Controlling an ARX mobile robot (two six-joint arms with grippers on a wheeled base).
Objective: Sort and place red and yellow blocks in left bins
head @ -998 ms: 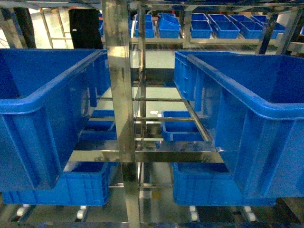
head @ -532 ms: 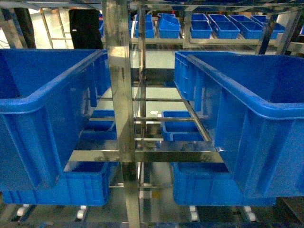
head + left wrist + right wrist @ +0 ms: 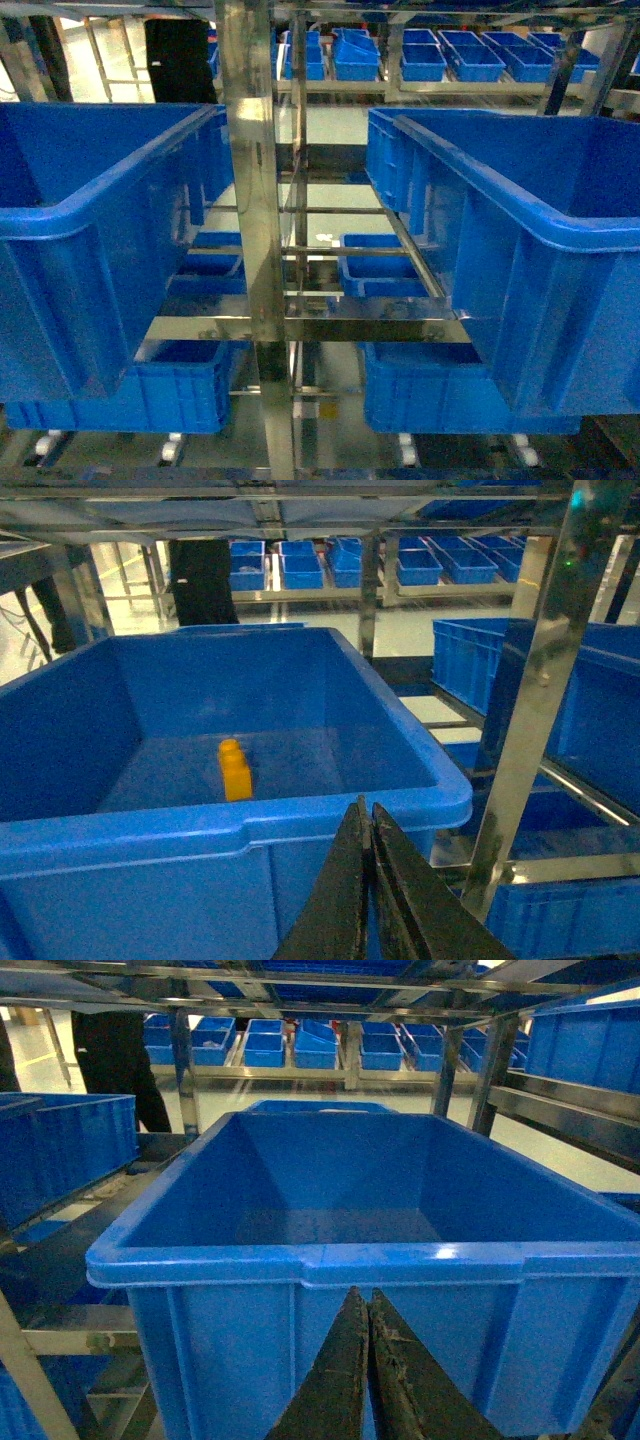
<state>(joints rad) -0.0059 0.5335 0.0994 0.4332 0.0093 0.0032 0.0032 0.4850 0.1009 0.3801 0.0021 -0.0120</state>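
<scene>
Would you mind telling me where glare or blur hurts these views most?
Head view: soft overall, with bright reflections on the steel upright. Left wrist view: the yellow block in the bin is visible but soft-edged, and the left gripper is dark. Right wrist view: a glare spot marks the bin rim.

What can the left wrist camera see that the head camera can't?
Only the left wrist view looks down into the left bin and shows the yellow block standing on its floor. It also shows the left gripper with its jaws shut and empty, outside the bin's near rim.

The head view shows the left bin and the right bin side by side, with the steel post between them and lower tubs beneath. Neither gripper appears there.

Both show big blue bins on a metal rack, with small blue trays on shelves behind.
</scene>
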